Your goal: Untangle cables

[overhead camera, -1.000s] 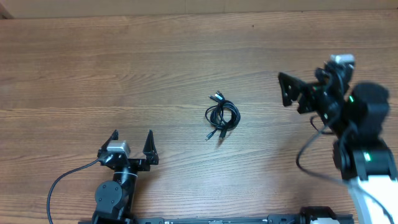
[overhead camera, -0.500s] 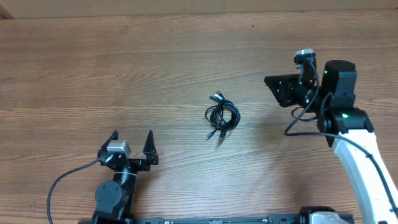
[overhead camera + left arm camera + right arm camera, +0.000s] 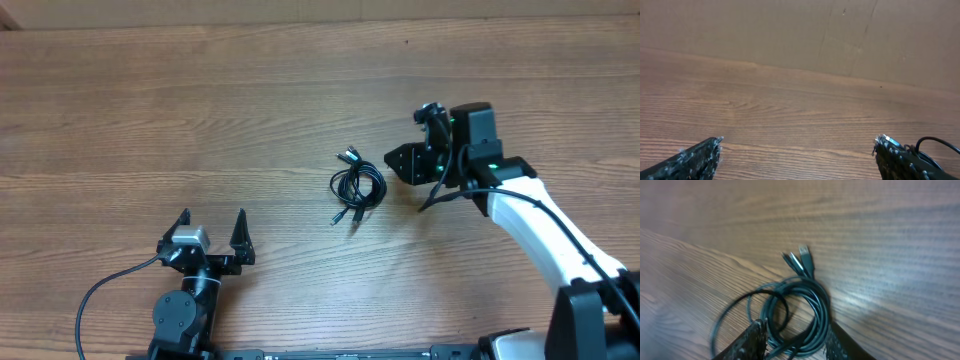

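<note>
Now the cables [image 3: 357,187] lie a little right of the middle of the wooden table [image 3: 200,100] in the overhead view, as one small loose coil with plug ends coming out of it. Its long axis runs almost up and down in the frame, leaning slightly. One pair of silver-tipped plugs [image 3: 348,155] points to the upper left, and the other ends [image 3: 340,215] point down and a little left.

The right gripper [image 3: 400,163] is just beside the coil, on its right side, with its tips turned toward the left of the frame. In the right wrist view the cables [image 3: 790,310] fill the lower middle, with the plugs [image 3: 802,255] pointing to the top. The right gripper [image 3: 792,347] has its two fingers [image 3: 747,342] spread apart at the bottom edge, over the near part of the coil. The picture is blurred, so I cannot tell if they touch it.

The left gripper [image 3: 212,225] is in the lower left of the overhead view, well apart from the cables. Its fingers are also spread and hold nothing. The left wrist view shows the left gripper [image 3: 800,165] above bare wood.
</note>
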You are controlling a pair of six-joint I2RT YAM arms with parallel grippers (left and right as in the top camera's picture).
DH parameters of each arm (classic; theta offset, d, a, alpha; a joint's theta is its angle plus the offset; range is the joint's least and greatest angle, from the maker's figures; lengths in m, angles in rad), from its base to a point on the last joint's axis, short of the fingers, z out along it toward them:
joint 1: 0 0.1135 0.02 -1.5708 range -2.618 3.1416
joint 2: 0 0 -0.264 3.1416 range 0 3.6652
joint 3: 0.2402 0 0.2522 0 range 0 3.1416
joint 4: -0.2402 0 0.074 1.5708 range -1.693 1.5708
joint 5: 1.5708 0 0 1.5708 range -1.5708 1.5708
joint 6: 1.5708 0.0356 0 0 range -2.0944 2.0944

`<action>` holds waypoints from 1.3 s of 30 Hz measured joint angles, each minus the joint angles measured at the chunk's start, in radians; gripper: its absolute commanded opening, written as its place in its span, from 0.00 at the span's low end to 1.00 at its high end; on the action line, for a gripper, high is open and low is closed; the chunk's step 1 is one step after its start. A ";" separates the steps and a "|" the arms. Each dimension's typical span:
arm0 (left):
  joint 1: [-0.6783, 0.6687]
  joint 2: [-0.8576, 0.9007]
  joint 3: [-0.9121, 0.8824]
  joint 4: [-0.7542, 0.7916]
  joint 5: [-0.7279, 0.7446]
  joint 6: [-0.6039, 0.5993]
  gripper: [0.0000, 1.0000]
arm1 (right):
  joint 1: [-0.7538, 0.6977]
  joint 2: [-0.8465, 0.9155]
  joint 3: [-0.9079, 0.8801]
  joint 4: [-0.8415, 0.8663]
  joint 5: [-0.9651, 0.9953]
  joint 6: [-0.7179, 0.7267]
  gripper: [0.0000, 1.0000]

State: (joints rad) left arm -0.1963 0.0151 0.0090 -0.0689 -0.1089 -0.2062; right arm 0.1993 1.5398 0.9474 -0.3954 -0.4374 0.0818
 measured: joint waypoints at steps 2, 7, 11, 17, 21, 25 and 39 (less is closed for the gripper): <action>0.000 0.000 0.000 0.000 0.000 0.000 1.00 | 0.014 0.024 0.000 -0.006 0.016 0.000 0.40; 0.000 0.000 0.000 0.000 0.000 0.000 0.99 | 0.053 0.066 0.000 -0.017 0.057 0.001 0.41; 0.000 0.000 0.000 0.000 0.000 0.000 0.99 | 0.081 0.093 0.000 -0.016 0.113 0.000 0.44; 0.000 0.000 0.000 0.000 0.000 0.000 1.00 | 0.084 0.111 0.000 -0.008 0.153 0.000 0.45; 0.000 0.000 0.000 0.000 0.000 0.000 1.00 | 0.084 0.115 0.000 -0.008 0.159 0.000 0.48; 0.000 0.000 0.000 0.000 0.000 0.000 1.00 | 0.086 0.132 0.001 0.000 0.164 0.000 0.52; 0.000 0.000 0.000 0.043 -0.001 0.000 0.99 | 0.091 0.225 0.001 0.102 0.168 0.019 0.52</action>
State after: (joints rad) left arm -0.1963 0.0147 0.0090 -0.0257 -0.1097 -0.2062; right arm 0.2905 1.7649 0.9485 -0.2935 -0.2695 0.1005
